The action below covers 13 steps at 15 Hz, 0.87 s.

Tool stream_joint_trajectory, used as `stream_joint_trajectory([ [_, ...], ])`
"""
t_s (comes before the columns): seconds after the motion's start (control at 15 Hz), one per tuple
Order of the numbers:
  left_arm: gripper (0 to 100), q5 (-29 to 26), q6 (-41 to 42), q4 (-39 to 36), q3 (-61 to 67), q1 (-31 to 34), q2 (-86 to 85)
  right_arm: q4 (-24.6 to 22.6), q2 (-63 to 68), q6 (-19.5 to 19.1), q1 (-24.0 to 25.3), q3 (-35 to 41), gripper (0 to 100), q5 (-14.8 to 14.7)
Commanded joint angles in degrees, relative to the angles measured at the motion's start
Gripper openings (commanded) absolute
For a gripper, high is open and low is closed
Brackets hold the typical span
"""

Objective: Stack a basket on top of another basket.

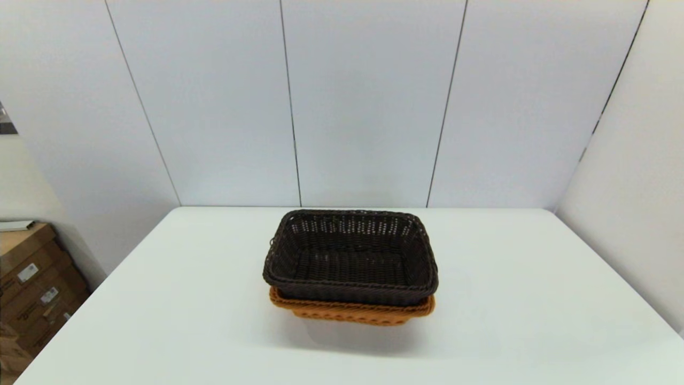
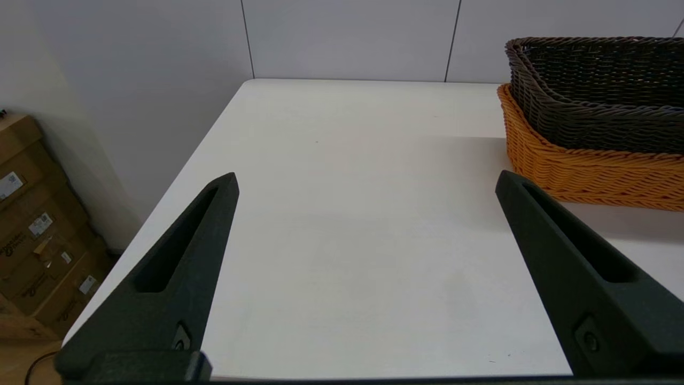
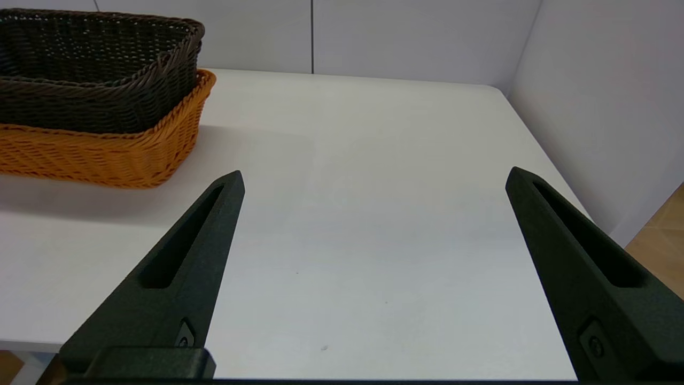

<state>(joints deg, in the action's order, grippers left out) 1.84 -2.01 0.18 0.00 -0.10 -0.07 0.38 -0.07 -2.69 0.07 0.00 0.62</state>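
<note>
The dark brown basket (image 1: 350, 256) sits nested inside the orange-tan basket (image 1: 352, 312) at the middle of the white table (image 1: 160, 299). Only the tan basket's front rim and wall show beneath it in the head view. Both wrist views show the pair from the side: dark basket (image 2: 598, 91) in tan basket (image 2: 588, 166), and dark basket (image 3: 91, 69) in tan basket (image 3: 101, 155). My left gripper (image 2: 366, 179) is open over the table's near left part, apart from the baskets. My right gripper (image 3: 374, 176) is open over the near right part, holding nothing. Neither arm shows in the head view.
Cardboard boxes (image 1: 32, 283) stand on the floor left of the table, also boxes (image 2: 37, 235) in the left wrist view. White wall panels (image 1: 342, 101) close the back and right sides. The table's right edge (image 3: 582, 208) drops to a wooden floor.
</note>
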Motion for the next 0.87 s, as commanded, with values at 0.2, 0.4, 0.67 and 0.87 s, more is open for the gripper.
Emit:
stream_joint_trajectory([
  [0.2,100,0.0,0.0,0.0,0.0,0.0,0.0,0.0,0.0,0.1,0.0,0.0,100,0.0],
  [0.4,100,0.0,0.0,0.0,0.0,0.0,0.0,0.0,0.0,0.2,0.0,0.0,100,0.0],
  [0.67,100,0.0,0.0,0.0,0.0,0.0,0.0,0.0,0.0,0.2,0.0,0.0,100,0.0],
  [0.87,100,0.0,-0.1,0.0,0.0,0.0,0.0,0.0,0.1,0.2,0.0,0.0,100,0.0],
])
